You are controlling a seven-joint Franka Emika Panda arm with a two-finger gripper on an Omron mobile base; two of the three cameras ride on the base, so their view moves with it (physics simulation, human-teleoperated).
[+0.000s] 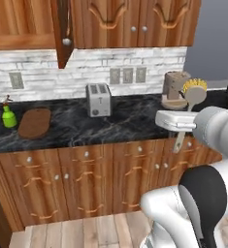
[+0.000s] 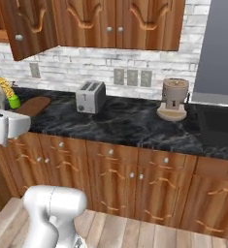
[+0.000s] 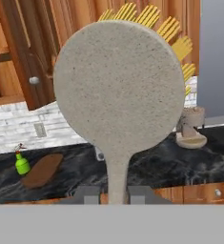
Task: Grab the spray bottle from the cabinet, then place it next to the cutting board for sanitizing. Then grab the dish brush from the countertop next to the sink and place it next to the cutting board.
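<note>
The dish brush with the round pale head and yellow bristles (image 3: 118, 90) is up in the air in front of the black marble bench (image 1: 130, 123). The pincer (image 3: 114, 194) holds its thin handle tight. Far off, the little green spray bottle (image 1: 8, 116) stands just beside the dark brown oval wooden cutting board (image 1: 34, 122).

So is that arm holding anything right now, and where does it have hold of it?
Yes, the dish brush. The jaws are shut on the middle part of its thin pale handle, with the round bristle head standing up above them.
</note>
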